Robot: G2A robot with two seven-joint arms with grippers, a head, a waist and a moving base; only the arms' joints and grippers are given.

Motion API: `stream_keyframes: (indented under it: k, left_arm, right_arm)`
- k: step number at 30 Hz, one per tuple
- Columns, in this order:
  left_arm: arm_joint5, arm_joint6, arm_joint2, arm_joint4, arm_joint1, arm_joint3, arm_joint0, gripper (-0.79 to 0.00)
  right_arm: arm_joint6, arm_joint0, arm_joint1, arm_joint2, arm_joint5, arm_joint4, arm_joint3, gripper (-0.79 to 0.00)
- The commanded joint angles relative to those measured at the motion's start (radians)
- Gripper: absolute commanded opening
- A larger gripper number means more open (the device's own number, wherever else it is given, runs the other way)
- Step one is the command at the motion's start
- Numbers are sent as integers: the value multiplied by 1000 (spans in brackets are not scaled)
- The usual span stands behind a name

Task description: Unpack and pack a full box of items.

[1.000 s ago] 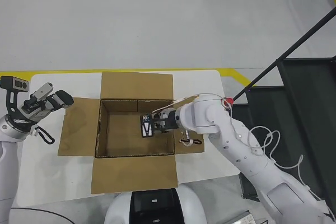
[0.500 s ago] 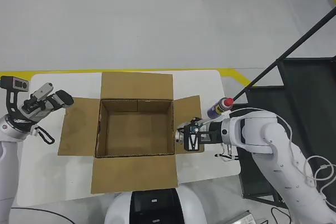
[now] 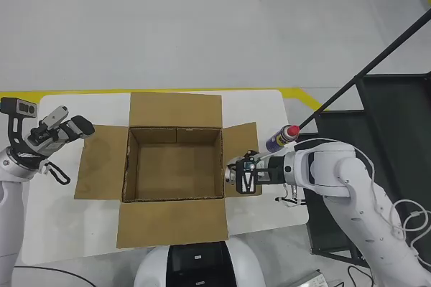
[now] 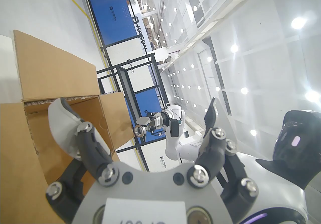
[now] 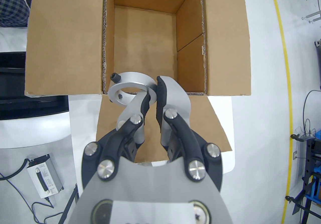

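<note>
Your right gripper (image 3: 246,177) hangs over the right-hand flap (image 3: 241,140) of the open brown cardboard box (image 3: 172,172), close to the box wall. In the right wrist view, that gripper (image 5: 153,94) has its black-padded fingers (image 5: 161,94) pressed onto the rim of a silver metal ring (image 5: 133,77). The ring is pinched at one side and lies roughly level over the edge where flap meets wall. The box (image 5: 143,34) sits in the middle of the white desk (image 3: 251,107) with all four flaps folded outward and its brown floor in plain sight. A blue spray can with a red cap (image 3: 281,136) is near the desk's right edge, just beyond the right-hand flap and well apart from the ring; you cannot tell whether it stands or lies. Your left gripper (image 3: 61,123) is off to the left, over the desk's edge beside the left flap. The left wrist view shows that gripper (image 4: 135,107) with its fingers (image 4: 62,114) spread wide and nothing between them.
</note>
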Motion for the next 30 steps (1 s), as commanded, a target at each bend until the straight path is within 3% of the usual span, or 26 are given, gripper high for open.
stream_keyframes:
  k: [1,10,16,22,27,30]
  left_arm:
    - [0,0,0,0,0,0,0,0]
    - [0,0,0,0,0,0,0,0]
    - [0,0,0,0,0,0,0,0]
    - [0,0,0,0,0,0,0,0]
    - [0,0,0,0,0,0,0,0]
    - [0,0,0,0,0,0,0,0]
  right_arm:
    - [-27,-15,11,20,-6,28,-14,-785]
    - [-93,-250,130,310,-6,158,-35,-785]
    - [-183,-444,174,471,-6,137,15,-785]
    - [-151,-540,201,471,-6,68,72,-785]
    - [-135,-489,205,368,10,65,171,-785]
    - [-93,-442,200,287,86,40,223,-785]
